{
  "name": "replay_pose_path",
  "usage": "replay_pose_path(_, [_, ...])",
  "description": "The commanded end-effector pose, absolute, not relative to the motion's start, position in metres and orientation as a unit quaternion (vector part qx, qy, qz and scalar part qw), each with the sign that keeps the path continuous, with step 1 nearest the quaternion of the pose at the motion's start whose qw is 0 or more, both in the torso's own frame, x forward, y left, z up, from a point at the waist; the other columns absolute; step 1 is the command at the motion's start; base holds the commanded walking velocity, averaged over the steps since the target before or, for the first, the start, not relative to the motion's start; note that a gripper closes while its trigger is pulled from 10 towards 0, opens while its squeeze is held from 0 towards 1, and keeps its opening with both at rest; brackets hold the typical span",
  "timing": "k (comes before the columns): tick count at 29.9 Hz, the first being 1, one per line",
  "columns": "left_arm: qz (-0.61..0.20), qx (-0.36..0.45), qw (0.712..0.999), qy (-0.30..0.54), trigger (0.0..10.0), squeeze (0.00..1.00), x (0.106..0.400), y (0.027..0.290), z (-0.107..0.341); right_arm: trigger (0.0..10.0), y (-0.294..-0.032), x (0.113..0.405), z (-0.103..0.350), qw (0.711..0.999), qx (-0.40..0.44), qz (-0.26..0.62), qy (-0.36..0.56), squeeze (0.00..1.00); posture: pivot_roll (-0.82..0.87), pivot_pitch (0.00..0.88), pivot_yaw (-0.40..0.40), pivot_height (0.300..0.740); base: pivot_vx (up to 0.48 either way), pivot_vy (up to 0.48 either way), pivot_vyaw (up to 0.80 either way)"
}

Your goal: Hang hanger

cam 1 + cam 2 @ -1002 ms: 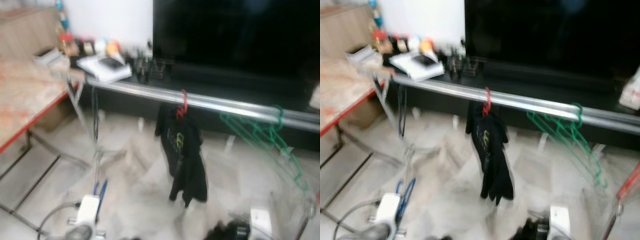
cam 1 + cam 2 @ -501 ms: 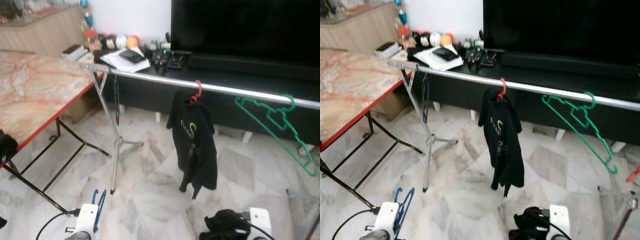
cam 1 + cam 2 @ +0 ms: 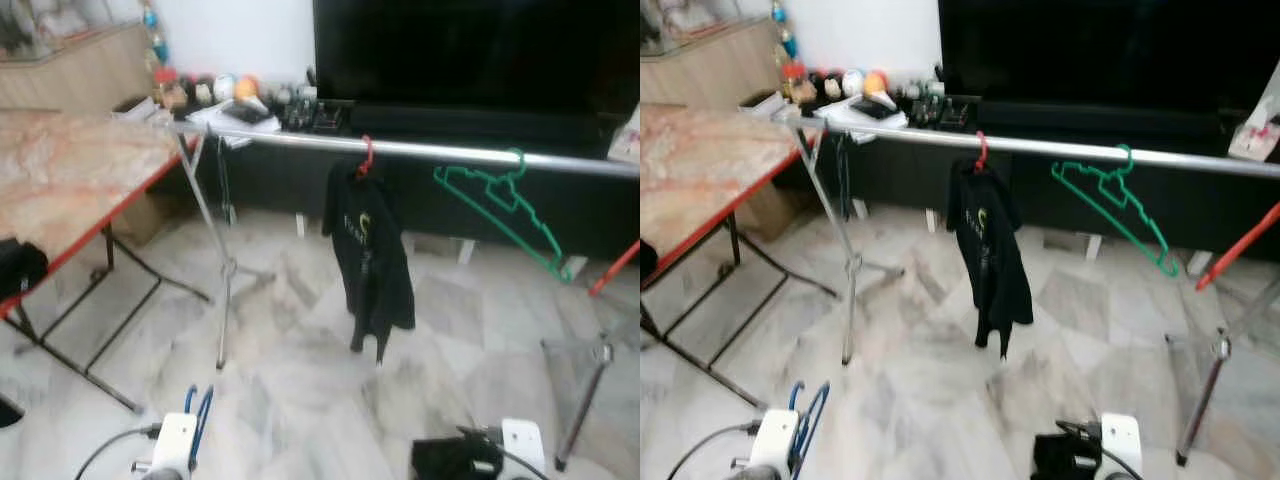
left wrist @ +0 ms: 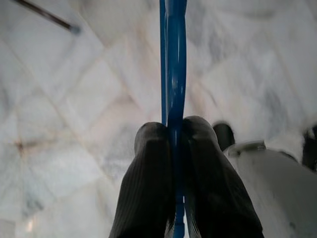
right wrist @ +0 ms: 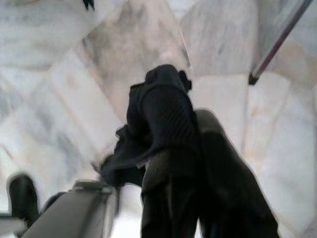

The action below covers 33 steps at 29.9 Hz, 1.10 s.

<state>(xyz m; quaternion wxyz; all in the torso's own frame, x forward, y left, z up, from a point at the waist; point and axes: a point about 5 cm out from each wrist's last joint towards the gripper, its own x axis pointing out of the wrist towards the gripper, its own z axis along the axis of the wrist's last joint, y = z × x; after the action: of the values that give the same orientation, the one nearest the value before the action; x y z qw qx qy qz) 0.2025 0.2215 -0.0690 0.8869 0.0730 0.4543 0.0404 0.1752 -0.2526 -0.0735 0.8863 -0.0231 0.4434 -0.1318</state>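
both arms are held low in front of the body. the left gripper (image 4: pixel 171 131) has its jaws pressed together on a blue hanger (image 4: pixel 172 59); the right gripper (image 5: pixel 190 134) is clamped on dark cloth (image 5: pixel 148 124).

Before me lies a floor (image 3: pixel 300 360) of pale grey and cream marble tiles. To my left stands a counter (image 3: pixel 70 180) with a marbled pink top, a red edge and thin black legs. Ahead, a low black cabinet (image 3: pixel 280 180) runs along a white wall (image 3: pixel 235 35), cluttered with small colourful items (image 3: pixel 225 95), and carries a large dark television screen (image 3: pixel 470 50).
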Motion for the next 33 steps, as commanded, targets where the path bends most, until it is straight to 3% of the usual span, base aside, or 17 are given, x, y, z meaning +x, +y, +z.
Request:
replay_pose_path(1, [0.049,0.075,0.883,0.461,10.0,0.00,0.1989,0.2264,-0.0700,10.0,-0.2536,0.1765,-0.0724,0.888,-0.023,-0.132,0.439,0.00,-0.10,0.000,0.012,0.740,-0.315,0.000,0.00])
replay_pose_path(9, [0.051,0.073,0.883,0.460,10.0,0.00,0.1994,0.2258,-0.0699,10.0,-0.2539,0.1766,-0.0723,0.888,-0.018,-0.135,0.439,0.00,-0.10,0.000,0.009,0.740,-0.318,0.000,0.00])
replay_pose_path(18, [0.052,0.070,0.884,0.458,10.0,0.00,0.2003,0.2246,-0.0697,10.0,-0.2550,0.1774,-0.0717,0.888,-0.020,-0.131,0.441,0.00,-0.09,0.000,0.004,0.740,-0.317,0.000,-0.79])
replay_pose_path(22, [0.053,0.069,0.885,0.458,10.0,0.00,0.2008,0.2244,-0.0695,10.0,-0.2553,0.1780,-0.0713,0.888,-0.022,-0.130,0.440,0.00,-0.09,0.000,0.003,0.740,-0.308,0.000,0.00])
replay_pose_path(33, [0.056,0.080,0.881,0.462,10.0,0.00,0.2010,0.2262,-0.0691,10.0,-0.2546,0.1787,-0.0712,0.888,-0.022,-0.126,0.441,0.00,-0.09,0.000,0.005,0.740,0.000,0.000,0.00])
